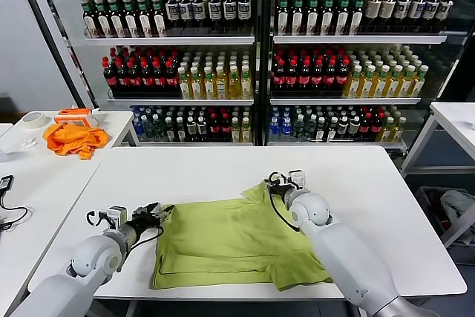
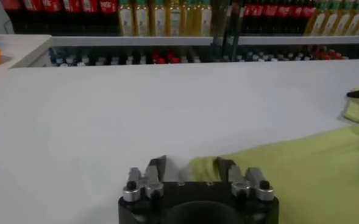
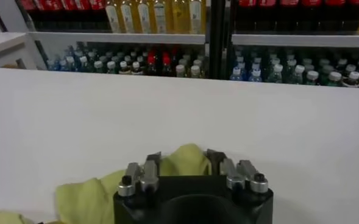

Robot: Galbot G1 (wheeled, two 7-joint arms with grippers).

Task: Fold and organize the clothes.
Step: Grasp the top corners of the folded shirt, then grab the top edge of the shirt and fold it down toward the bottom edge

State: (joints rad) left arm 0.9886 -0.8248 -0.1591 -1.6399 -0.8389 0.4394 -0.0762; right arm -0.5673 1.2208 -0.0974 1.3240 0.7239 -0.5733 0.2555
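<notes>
The clothes are one lime yellow-green T-shirt (image 1: pixel 230 239) lying flat on the white table (image 1: pixel 215 168), near its front edge. My left gripper (image 1: pixel 162 211) lies low at the shirt's left edge. In the left wrist view that gripper (image 2: pixel 191 161) has its jaws apart, with a fold of the shirt (image 2: pixel 301 170) against one finger and a gap at the other. My right gripper (image 1: pixel 271 185) is at the shirt's far right corner. In the right wrist view the right gripper (image 3: pixel 183 155) straddles a raised hump of the shirt (image 3: pixel 88 195), jaws still apart.
A bright orange cloth (image 1: pixel 73 139) and a tape roll (image 1: pixel 33 119) lie on a side table at the back left. Shelves of bottles (image 1: pixel 252 57) stand behind the table. Another white table (image 1: pixel 456 116) is at the right.
</notes>
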